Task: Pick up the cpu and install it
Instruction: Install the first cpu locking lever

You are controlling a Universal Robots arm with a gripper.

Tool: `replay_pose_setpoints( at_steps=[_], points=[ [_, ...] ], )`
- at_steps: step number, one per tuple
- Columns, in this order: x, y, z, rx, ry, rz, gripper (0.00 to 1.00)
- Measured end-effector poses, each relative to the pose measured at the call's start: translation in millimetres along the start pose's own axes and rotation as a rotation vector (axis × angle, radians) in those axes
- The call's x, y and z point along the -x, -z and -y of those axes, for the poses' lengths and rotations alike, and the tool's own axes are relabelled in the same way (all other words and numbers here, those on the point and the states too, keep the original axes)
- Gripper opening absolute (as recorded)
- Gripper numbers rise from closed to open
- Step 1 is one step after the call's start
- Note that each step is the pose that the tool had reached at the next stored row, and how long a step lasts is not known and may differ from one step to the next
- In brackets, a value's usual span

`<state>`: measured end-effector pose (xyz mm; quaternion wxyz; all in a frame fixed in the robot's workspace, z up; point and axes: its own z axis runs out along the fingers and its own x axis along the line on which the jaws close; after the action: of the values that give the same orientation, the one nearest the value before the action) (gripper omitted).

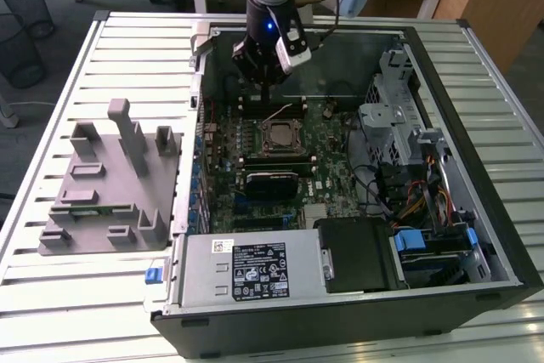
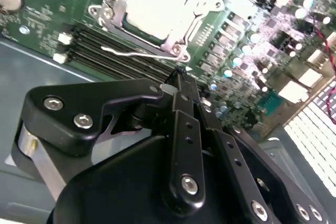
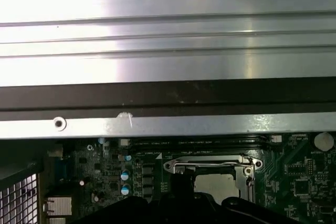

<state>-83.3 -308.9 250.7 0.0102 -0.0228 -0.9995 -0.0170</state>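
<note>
The cpu (image 2: pixel 156 4) is a pale silvery square lying flat inside the metal-framed socket (image 1: pixel 280 135) on the green motherboard (image 1: pixel 327 138) of the open computer case. It also appears in the first wrist view, cpu (image 3: pixel 216 184), partly behind dark gripper parts. My gripper (image 1: pixel 265 91) hangs above the board, just behind the socket toward the case's far wall. In the second wrist view the black fingers (image 2: pixel 185 124) meet at the gripper (image 2: pixel 178 75) tip, shut, with nothing between them, a short way from the socket's wire lever (image 2: pixel 137 54).
A grey moulded fixture (image 1: pixel 110 184) stands on the slatted table at the exterior view's left. Inside the case sit a power supply (image 1: pixel 246 268), a black box (image 1: pixel 359 252), a drive cage (image 1: pixel 399 116) and cables (image 1: pixel 416 197). The case's far wall (image 3: pixel 168 95) is close by.
</note>
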Motion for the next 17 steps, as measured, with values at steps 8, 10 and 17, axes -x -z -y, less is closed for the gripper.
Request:
replay_pose_setpoints(
  at_steps=[8, 10, 17],
  points=[
    [0.5, -1.9, 1.3, 0.0198, 0.028, 0.0028, 0.11],
    [0.5, -2.3, 1.4, 0.0195, 0.052, 0.0155, 0.11],
    [7.0, -7.7, 1.2, 0.02, 0.068, 0.0361, 0.11]
  ],
)
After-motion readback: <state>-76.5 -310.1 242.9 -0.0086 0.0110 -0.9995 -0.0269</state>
